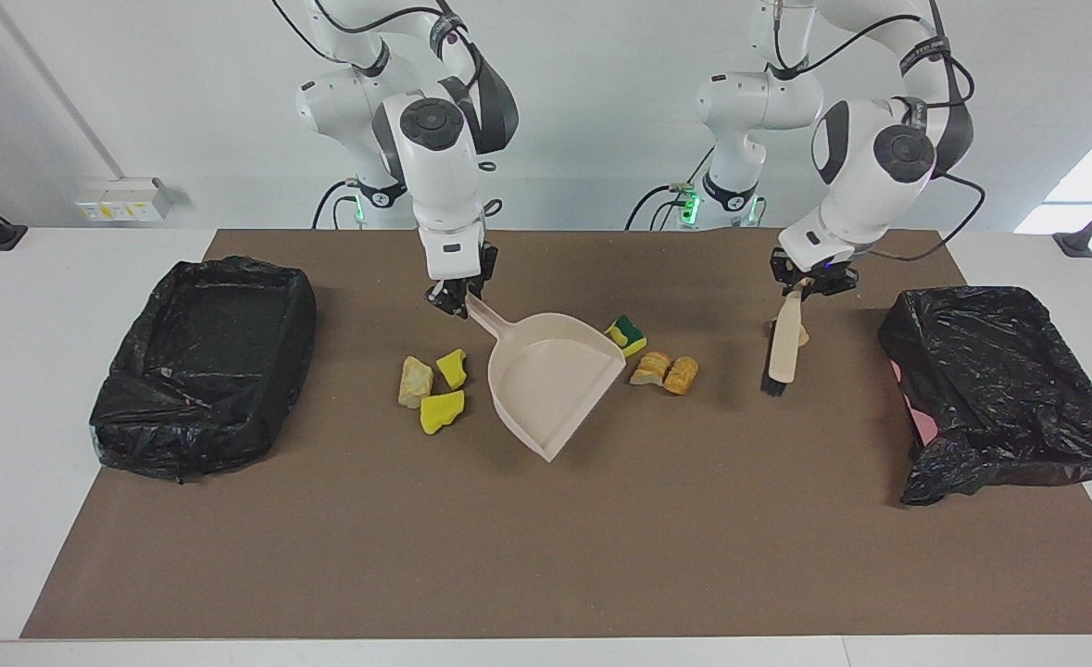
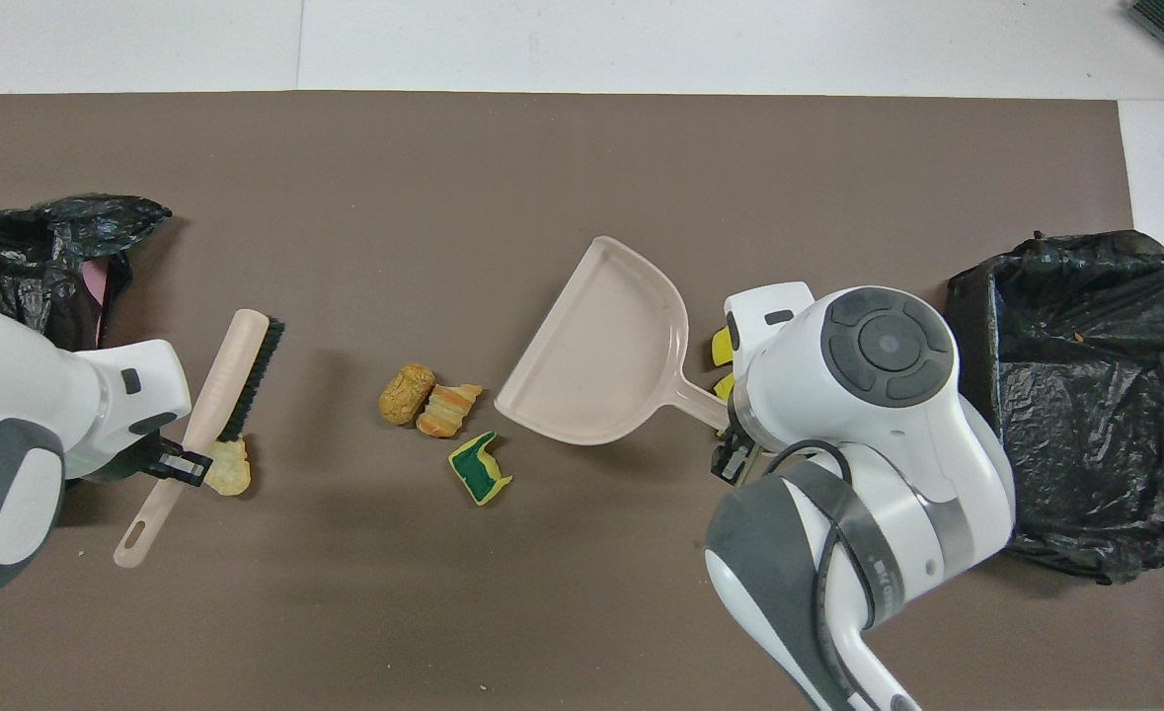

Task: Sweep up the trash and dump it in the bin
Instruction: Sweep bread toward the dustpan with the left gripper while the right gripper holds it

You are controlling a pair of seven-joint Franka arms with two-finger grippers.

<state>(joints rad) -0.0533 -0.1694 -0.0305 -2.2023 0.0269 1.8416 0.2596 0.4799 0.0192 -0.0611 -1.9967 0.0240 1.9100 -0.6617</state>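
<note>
Right gripper (image 1: 458, 298) clamped on the handle of the beige dustpan (image 1: 550, 384), fingers closed tight around it. Pan looks raised and tilted, its open mouth turned toward the left arm's end of the table; whether its lowest edge touches the brown mat (image 1: 546, 556) cannot be told from the facing view.

Left gripper (image 1: 809, 283) closed on the handle of the brush (image 1: 780, 347). Brush hangs well tilted, dark bristles at the bottom, close above the mat.

Trash, four spots:
- Green-backed sponge chunk (image 1: 627, 334) just beside the pan's mouth, on the side nearer the robots.
- Two bread lumps (image 1: 666, 371) touching each other, between pan and brush.
- One more bread lump (image 2: 229, 467) by the brush, partly hidden by the handle in the facing view.
- Cluster of two yellow sponge chunks (image 1: 444, 394) and a pale lump (image 1: 414, 381), on the pan's side toward the right arm's end; mostly covered by the right wrist from overhead.

Black-lined bin (image 1: 203, 366) at the right arm's end of the table. Second black-bagged bin (image 1: 999, 389) at the left arm's end
</note>
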